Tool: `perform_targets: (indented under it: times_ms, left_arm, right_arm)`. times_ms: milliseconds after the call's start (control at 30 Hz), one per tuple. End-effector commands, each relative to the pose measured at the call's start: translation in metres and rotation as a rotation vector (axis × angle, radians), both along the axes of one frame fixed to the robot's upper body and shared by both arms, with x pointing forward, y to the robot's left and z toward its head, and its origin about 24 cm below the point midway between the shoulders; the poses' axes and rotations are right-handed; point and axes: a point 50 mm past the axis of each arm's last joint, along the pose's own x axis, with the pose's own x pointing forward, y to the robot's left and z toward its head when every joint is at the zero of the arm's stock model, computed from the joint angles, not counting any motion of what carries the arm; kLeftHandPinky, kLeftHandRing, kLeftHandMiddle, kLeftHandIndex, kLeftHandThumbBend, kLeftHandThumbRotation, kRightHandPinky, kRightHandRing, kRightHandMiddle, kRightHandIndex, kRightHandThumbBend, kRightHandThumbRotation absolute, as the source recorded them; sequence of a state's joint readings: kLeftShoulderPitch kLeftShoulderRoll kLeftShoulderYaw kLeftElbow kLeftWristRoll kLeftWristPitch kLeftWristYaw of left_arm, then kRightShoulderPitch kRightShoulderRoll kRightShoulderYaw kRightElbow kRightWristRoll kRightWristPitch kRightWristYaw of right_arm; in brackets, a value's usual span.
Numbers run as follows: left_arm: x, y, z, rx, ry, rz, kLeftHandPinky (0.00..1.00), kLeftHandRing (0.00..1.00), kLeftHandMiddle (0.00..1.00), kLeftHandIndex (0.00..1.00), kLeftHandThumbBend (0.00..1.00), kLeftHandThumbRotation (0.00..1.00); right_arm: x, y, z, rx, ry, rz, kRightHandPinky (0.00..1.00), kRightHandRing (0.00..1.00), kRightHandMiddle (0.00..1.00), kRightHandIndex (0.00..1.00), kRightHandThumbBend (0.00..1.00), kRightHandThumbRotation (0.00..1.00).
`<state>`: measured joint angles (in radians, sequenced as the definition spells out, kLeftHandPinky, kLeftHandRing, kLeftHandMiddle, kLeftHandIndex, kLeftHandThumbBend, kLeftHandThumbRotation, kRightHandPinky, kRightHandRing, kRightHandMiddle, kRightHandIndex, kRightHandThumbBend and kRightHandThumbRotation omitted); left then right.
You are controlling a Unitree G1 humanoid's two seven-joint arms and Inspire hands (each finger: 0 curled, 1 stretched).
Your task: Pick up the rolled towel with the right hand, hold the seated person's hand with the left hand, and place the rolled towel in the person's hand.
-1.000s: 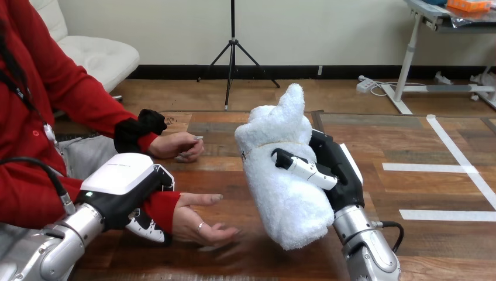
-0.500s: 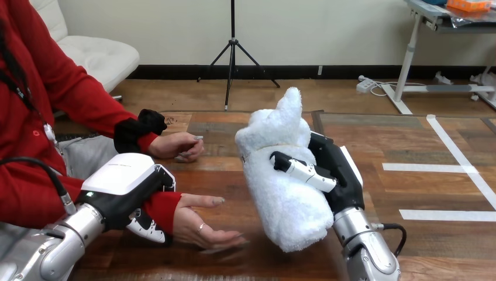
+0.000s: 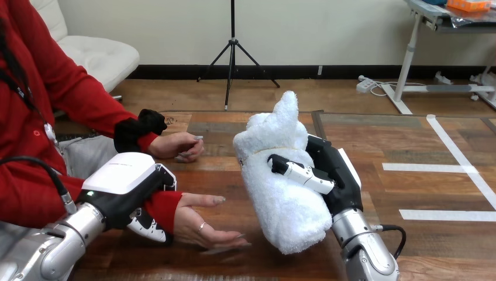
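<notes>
Right hand (image 3: 338, 175) is clamped round the rolled towel (image 3: 281, 193), thumb across the front, fingers behind it. The towel is held up off the table (image 3: 409, 252), tilted, with its loose pointed end up and its blunt end down toward the near edge. Left hand (image 3: 126, 184) sits over the person's wrist (image 3: 162, 206) at the red sleeve cuff, its fingers (image 3: 147, 227) curled under and gripping it. The person's hand (image 3: 202, 225) is turned on its side, thumb up, with fingers open, pointing right toward the towel. Cannot tell if it rests on the table or is held just above it. The towel's lower end is just beside those fingertips, to their right, not touching. The person's other hand (image 3: 175, 145) is farther back, resting on the table, loosely curled, well apart from the towel.
</notes>
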<state>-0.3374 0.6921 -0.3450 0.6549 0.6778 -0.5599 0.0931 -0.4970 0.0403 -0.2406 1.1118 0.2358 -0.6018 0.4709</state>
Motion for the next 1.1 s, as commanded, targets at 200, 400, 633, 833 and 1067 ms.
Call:
perform_targets:
  times_ms: [200,400,633,833,1067]
  left_arm:
    - [0.016,-0.029,0.038,-0.111,-0.167,-0.100,0.24,0.28,0.33,0.33,0.79,0.00]
    - [0.016,-0.029,0.040,-0.106,-0.167,-0.102,0.24,0.28,0.34,0.33,0.78,0.01]
    - [0.015,-0.029,0.041,-0.116,-0.177,-0.108,0.25,0.29,0.35,0.34,0.79,0.02]
    - [0.015,-0.029,0.042,-0.113,-0.179,-0.111,0.26,0.30,0.36,0.35,0.79,0.03]
    - [0.015,-0.030,0.042,-0.117,-0.184,-0.112,0.26,0.31,0.36,0.35,0.80,0.04]
  right_arm:
    - [0.025,0.014,0.040,0.006,-0.163,0.019,0.06,0.12,0.22,0.26,0.64,0.00]
    - [0.024,0.018,0.041,0.000,-0.178,0.026,0.06,0.12,0.22,0.26,0.63,0.00]
    - [0.023,0.021,0.040,0.013,-0.178,0.043,0.06,0.12,0.22,0.26,0.63,0.00]
    - [0.023,0.024,0.040,0.018,-0.177,0.045,0.06,0.13,0.23,0.26,0.64,0.00]
    - [0.023,0.025,0.040,0.029,-0.176,0.051,0.06,0.13,0.23,0.27,0.64,0.00]
